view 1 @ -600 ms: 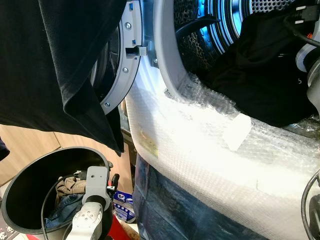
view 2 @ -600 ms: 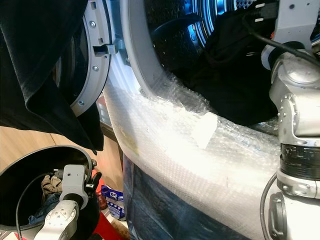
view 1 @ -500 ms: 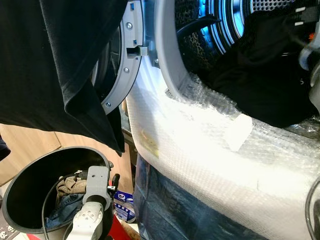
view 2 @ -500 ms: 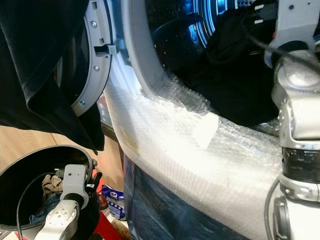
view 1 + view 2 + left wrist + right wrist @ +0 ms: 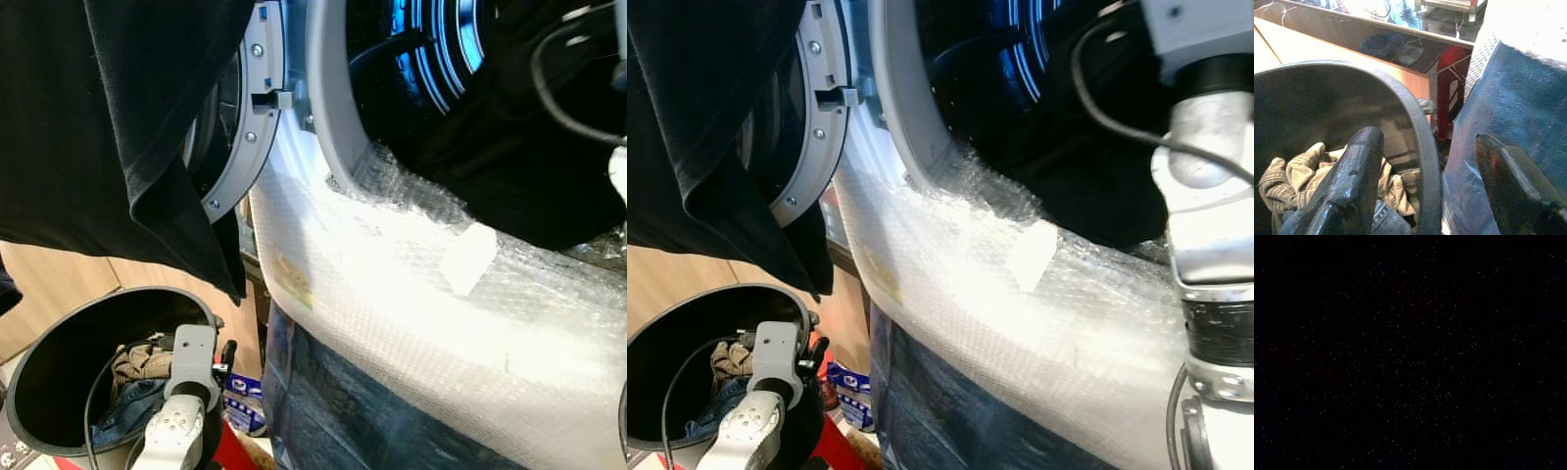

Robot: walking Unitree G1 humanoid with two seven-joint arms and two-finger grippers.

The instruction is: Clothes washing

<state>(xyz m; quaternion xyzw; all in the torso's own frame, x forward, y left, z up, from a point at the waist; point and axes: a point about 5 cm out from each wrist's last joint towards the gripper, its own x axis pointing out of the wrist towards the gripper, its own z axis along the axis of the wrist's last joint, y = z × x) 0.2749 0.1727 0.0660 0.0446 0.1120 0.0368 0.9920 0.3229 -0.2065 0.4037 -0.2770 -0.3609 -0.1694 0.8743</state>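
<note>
Bubble-wrapped washer (image 5: 392,284); its yellowish label (image 5: 292,282) is unreadable.

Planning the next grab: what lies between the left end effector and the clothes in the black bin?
The bin's rim: in the left wrist view the left end effector hangs open straddling the black bin rim, clothes just beyond one finger.

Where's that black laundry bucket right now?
The black bucket sits low on the robot's left, below the open washer door, with the left gripper straddling its rim above beige and denim clothes.

Black garment (image 5: 549,147) bunched in washer drum (image 5: 441,49) opening.
</note>
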